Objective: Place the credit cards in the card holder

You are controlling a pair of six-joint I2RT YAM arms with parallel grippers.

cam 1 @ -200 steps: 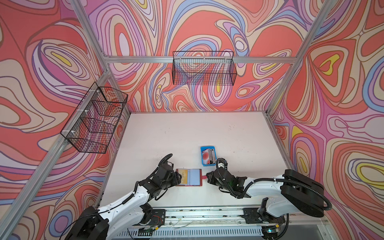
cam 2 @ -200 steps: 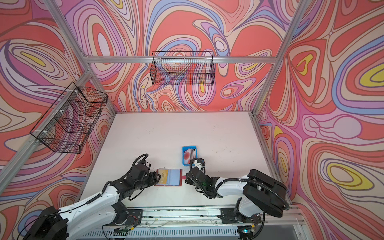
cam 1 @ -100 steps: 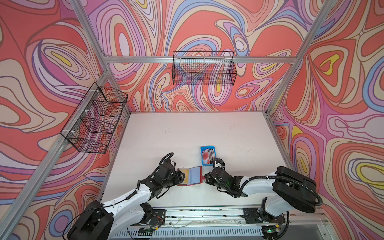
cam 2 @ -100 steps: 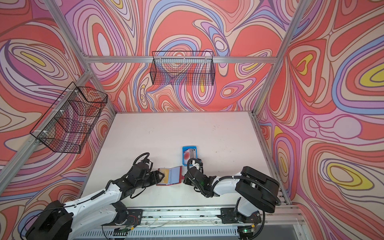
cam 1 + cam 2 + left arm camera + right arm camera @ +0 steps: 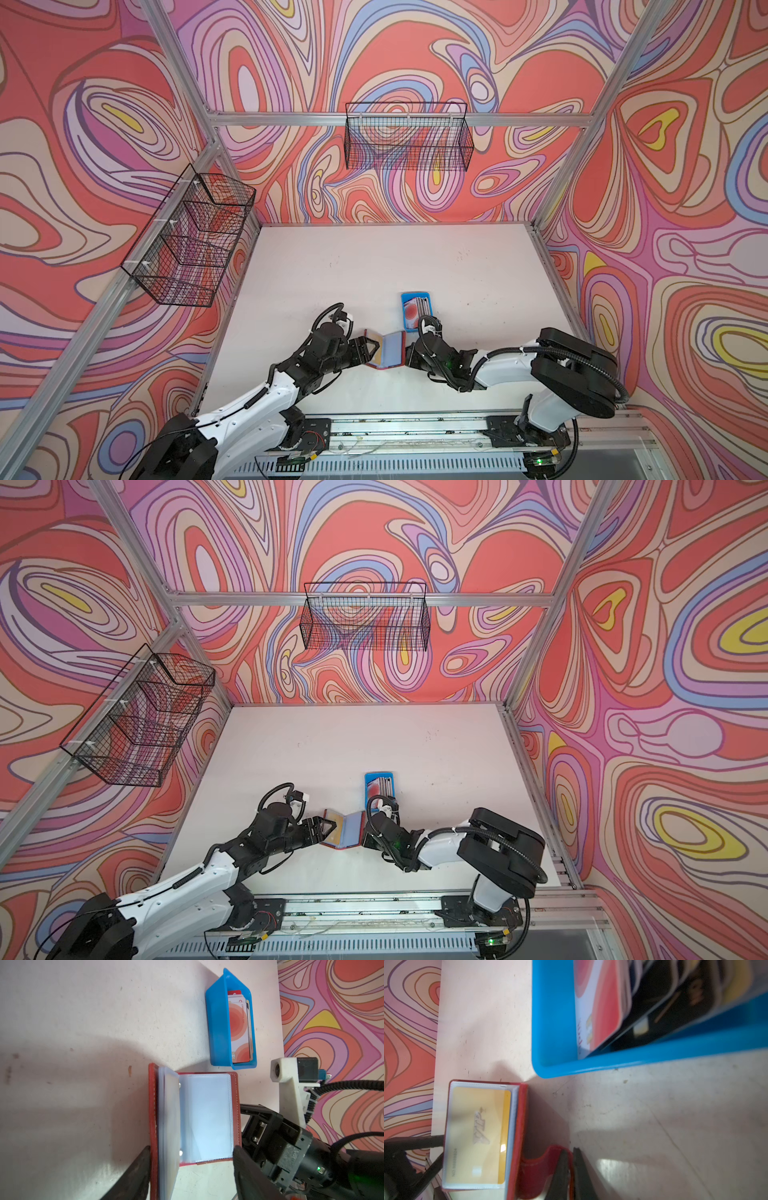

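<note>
Right wrist view: right fingers (image 5: 577,1167) clamp card holder (image 5: 522,1115) strap (image 5: 537,1167); left fingers (image 5: 137,1176) half-open; blue tray (image 5: 612,1061) holds credit cards (image 5: 602,1001).

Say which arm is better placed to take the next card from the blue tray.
Probably right: the right hand, shut on the card holder's strap, is beside the blue tray; the left hand is farther.

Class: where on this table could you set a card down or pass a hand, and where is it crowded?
Free: the far table between the back wall and the blue tray; the stretch from tray to right wall. Crowded: the near middle, where left gripper and right gripper flank the card holder.
</note>
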